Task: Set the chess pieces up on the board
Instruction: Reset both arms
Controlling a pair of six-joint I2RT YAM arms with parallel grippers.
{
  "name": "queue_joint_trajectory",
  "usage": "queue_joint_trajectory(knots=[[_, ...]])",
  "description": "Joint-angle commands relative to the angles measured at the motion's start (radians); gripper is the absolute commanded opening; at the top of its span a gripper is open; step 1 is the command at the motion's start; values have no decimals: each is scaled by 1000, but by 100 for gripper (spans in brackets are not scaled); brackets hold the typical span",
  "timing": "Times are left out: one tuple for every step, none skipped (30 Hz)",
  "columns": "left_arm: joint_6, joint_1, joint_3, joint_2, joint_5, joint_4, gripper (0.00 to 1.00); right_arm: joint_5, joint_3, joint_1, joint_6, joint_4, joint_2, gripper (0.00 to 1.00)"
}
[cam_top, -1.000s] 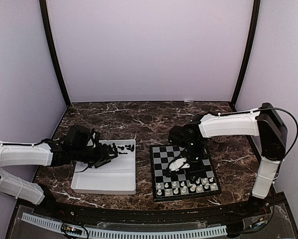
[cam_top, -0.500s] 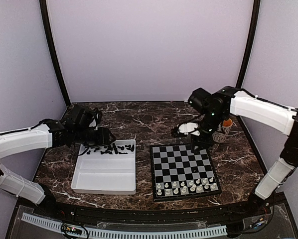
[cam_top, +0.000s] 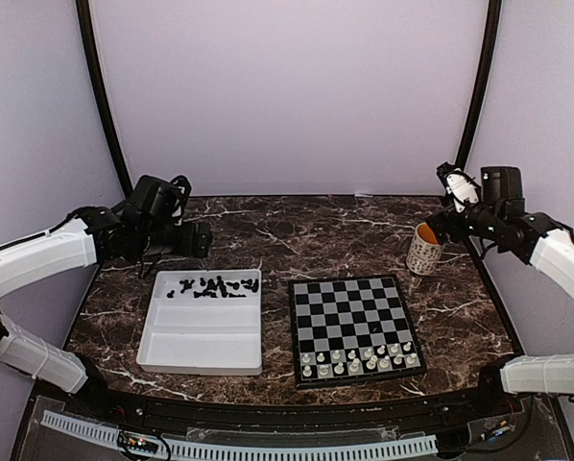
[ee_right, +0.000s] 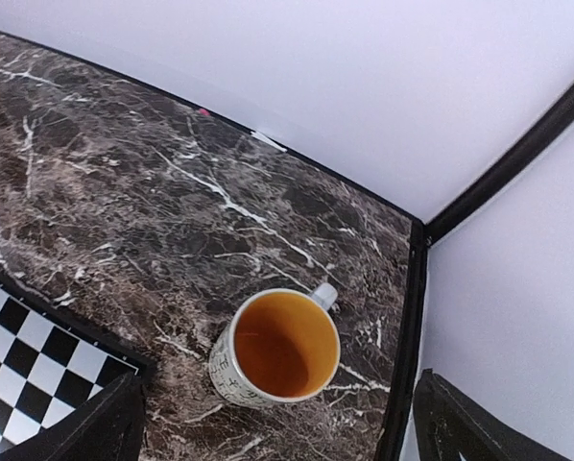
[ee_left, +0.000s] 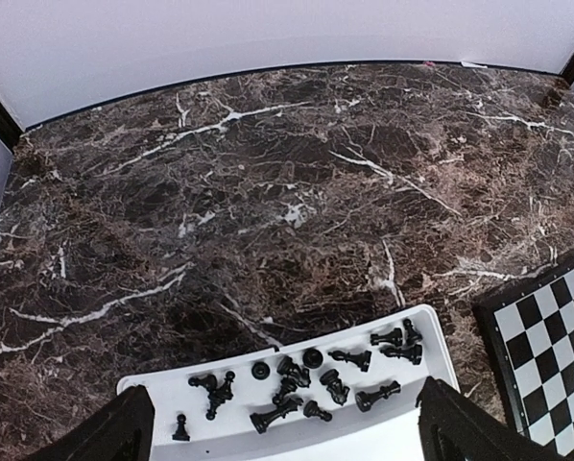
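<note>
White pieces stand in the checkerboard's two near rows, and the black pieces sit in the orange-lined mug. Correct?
No: the tiny black plastic chess pieces lie in the white rectangular plastic tray, as the left wrist view shows, not in the orange-lined mug, which the right wrist view shows empty. The rest holds.

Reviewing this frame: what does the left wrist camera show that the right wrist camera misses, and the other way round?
Only the left wrist view shows the white tray, with the black chess pieces scattered along its far side. Only the right wrist view shows the mug, upright and orange inside, near the table's back corner, and the black frame post. Both show the dark marble table, the pale back wall and one corner of the board.
</note>
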State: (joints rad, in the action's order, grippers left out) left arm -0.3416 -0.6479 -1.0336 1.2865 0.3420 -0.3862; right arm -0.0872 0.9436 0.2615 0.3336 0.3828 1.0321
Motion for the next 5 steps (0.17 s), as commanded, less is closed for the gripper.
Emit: queue_joint_trajectory(knots=[[45,7,6,-39,60,66,99,-63,-55,-30,-157,-214,-10,99],[44,7,6,-38,54,75,99,-35,-57,-43,-165,-215,-17,98],[39,7,4,-34,52,76,99,-4,-57,-56,-176,-214,-24,98],[36,7,0,-31,48,79,99,22,-55,-65,-184,-209,-33,98],[31,7,-3,-24,46,78,99,40,-54,-71,-187,-205,-44,99]])
